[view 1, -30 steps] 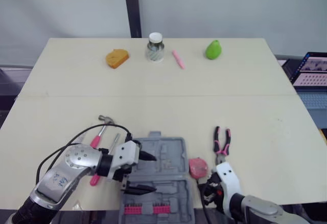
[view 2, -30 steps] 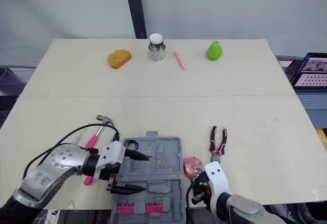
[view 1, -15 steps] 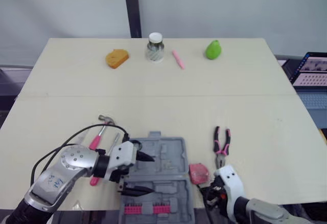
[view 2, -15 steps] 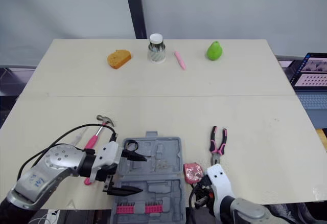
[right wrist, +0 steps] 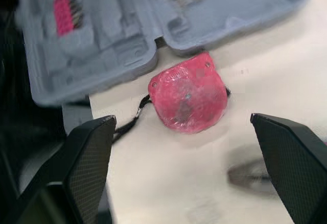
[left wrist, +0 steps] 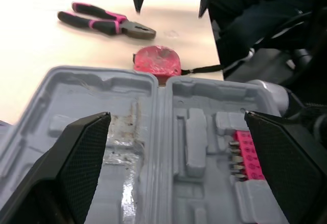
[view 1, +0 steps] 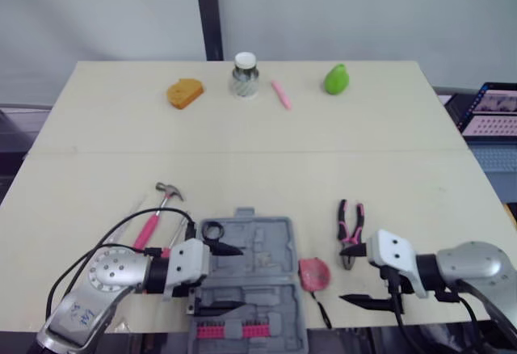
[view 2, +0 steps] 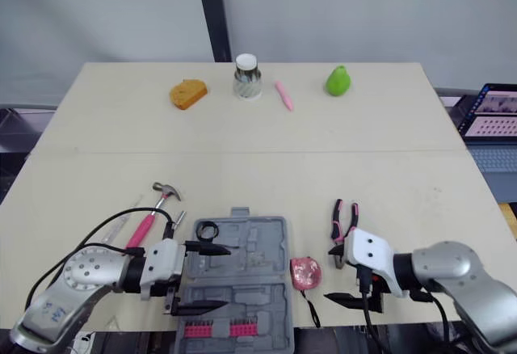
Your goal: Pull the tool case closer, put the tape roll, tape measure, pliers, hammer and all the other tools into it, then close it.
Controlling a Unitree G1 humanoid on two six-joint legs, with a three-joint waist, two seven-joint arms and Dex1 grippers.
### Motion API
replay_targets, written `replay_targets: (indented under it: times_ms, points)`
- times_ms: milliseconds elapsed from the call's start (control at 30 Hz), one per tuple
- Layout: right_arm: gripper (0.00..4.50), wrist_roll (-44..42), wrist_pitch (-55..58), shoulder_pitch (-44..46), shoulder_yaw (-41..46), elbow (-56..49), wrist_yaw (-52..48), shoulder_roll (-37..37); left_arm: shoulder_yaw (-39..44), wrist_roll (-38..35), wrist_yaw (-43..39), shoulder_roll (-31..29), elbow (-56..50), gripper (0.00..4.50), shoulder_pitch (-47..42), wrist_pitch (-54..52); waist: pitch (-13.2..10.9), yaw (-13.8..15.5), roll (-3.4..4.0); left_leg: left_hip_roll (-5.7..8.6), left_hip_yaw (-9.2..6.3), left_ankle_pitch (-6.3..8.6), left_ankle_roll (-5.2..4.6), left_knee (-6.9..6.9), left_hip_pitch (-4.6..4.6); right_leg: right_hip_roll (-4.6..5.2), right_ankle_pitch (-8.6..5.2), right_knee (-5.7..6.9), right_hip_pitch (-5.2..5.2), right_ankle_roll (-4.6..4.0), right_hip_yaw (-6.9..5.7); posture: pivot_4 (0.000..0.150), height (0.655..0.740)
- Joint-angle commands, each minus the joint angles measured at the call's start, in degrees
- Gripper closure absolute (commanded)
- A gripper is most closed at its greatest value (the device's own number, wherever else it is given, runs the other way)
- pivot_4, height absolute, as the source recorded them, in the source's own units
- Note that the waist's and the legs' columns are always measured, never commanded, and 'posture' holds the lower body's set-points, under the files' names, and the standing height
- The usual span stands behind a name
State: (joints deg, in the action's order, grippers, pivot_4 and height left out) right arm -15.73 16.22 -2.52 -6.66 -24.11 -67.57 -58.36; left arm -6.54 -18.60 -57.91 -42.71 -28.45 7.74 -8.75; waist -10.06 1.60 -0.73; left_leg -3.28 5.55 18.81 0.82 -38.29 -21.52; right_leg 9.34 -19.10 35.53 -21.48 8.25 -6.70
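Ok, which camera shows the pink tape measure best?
The right wrist view: the tape measure lies whole and close, cord included. The left wrist view shows it beyond the tool case; the eye views, small beside it.

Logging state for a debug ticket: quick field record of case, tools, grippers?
case: open, at near edge of table
left gripper: open, over case
right gripper: open, tips toward tape measure
tape measure: on table, just right of case
pliers: on table, beyond tape measure
hammer: on table, left of case
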Motion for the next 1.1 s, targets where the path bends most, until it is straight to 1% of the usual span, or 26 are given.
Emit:
replay_targets:
  times_ms: [33,167,233,333,467,567,700,867,1100]
  points:
    - [0.04,6.2,-8.9,5.5,-6.8,7.2,-4.3,2.2,0.1,2.4,1.2,0.8,0.1,0.00,2.0,4.5,0.0,-0.3,-0.03,-0.01,0.01,0.00,0.00,-0.02,0.01,0.00,0.00,0.02,0.02,0.00,0.00,0.150,0.7400]
    - [0.04,8.0,-12.5,8.6,-9.8,11.1,-5.4,4.7,-0.4,2.9,3.1,2.3,-0.7,0.00,2.9,4.2,0.0,-0.1,-0.01,-0.02,0.05,0.00,0.00,-0.01,0.00,0.00,0.00,0.12,0.00,0.00,-0.03,0.150,0.7400]
    - [0.04,10.6,-14.6,10.2,-11.1,13.2,-4.1,6.3,-0.6,3.3,3.8,2.8,-1.1,0.00,2.7,3.7,0.0,-0.2,-0.01,-0.02,0.04,0.00,0.00,-0.05,0.00,0.00,0.01,0.12,0.01,0.01,-0.03,0.150,0.7400]
    - [0.04,12.0,-15.2,11.8,-12.2,14.2,-3.5,8.2,-0.9,3.7,4.6,3.0,-1.6,0.00,2.7,3.4,0.0,-0.2,-0.01,-0.04,0.04,0.01,0.00,-0.19,0.00,0.00,0.01,0.11,0.02,0.01,-0.02,0.150,0.7400]
    - [0.04,12.7,-16.4,11.8,-12.4,14.8,-3.4,9.9,-1.0,3.6,5.1,2.7,-2.2,0.00,3.3,3.1,0.0,-0.2,-0.01,-0.06,0.03,0.02,0.01,-0.19,0.00,0.00,0.01,0.14,0.01,0.01,-0.03,0.150,0.7400]
    - [0.04,10.3,-17.9,10.7,-11.4,16.1,-3.6,11.4,-1.1,3.6,5.3,2.5,-2.4,0.00,3.6,2.9,0.0,-0.2,-0.01,-0.05,0.04,0.04,0.01,-0.19,0.00,0.00,0.01,0.17,0.02,0.01,-0.03,0.150,0.7400]
    - [0.04,10.7,-22.7,10.1,-11.0,20.8,-4.1,11.8,-1.3,3.5,5.3,2.5,-2.1,0.00,3.1,2.5,0.0,-0.2,-0.01,-0.05,0.05,0.04,0.01,-0.21,0.00,0.00,0.01,0.19,0.02,0.01,-0.03,0.150,0.7400]
    - [0.04,11.5,-25.9,11.0,-11.2,25.6,-3.2,13.1,-1.4,3.5,5.1,2.4,-1.8,0.00,2.5,2.4,0.0,-0.3,0.00,-0.07,0.05,0.04,0.00,-0.23,0.00,-0.01,0.01,0.20,0.03,0.01,-0.04,0.150,0.7400]
    - [0.04,12.2,-26.6,11.3,-11.6,26.5,-2.8,14.4,-1.5,3.7,5.2,2.3,-1.8,0.00,2.4,2.2,0.0,-0.2,0.00,-0.07,0.06,0.04,0.01,-0.24,0.00,-0.01,0.01,0.24,0.03,0.01,-0.04,0.150,0.7400]
